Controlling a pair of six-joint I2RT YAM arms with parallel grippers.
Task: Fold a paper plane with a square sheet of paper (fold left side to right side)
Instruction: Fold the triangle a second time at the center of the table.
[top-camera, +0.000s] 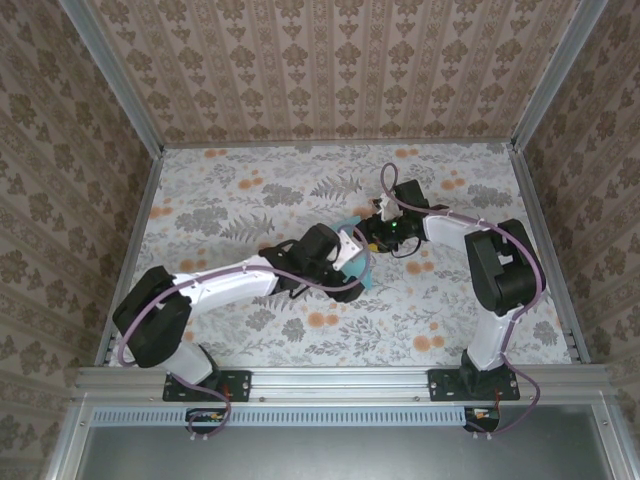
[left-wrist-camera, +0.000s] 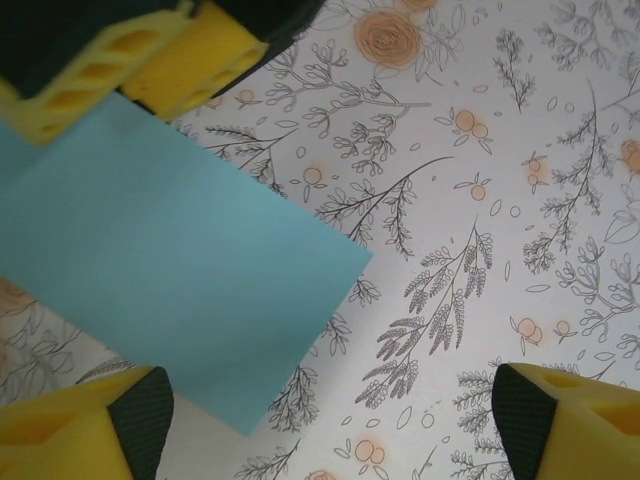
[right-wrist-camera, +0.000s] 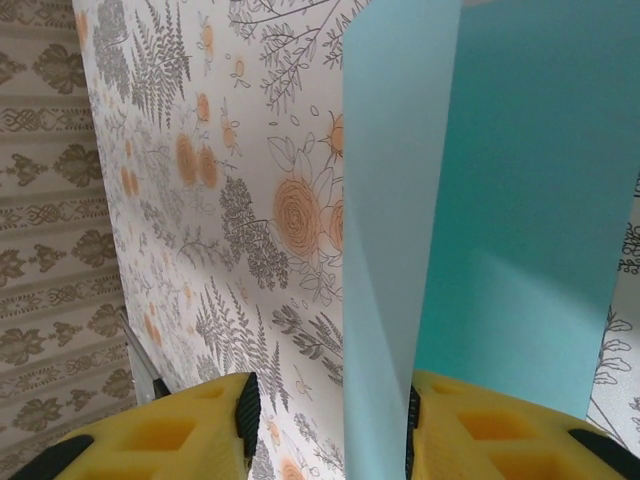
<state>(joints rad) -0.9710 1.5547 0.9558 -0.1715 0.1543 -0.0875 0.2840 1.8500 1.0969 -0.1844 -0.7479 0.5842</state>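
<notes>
Right wrist: paper between gripper fingers

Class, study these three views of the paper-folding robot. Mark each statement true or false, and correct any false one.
1. The square sheet of paper is plain cyan-blue. True.
2. The left gripper is clamped on the paper. False: its jaws stand wide apart and grip nothing.
3. Part of the paper rises between the fingers of the right gripper. True.
4. The tabletop is plain white. False: it has a floral print.
5. The paper is a narrow pointed dart. False: it is a broad sheet with a square corner and one flap raised.
</notes>
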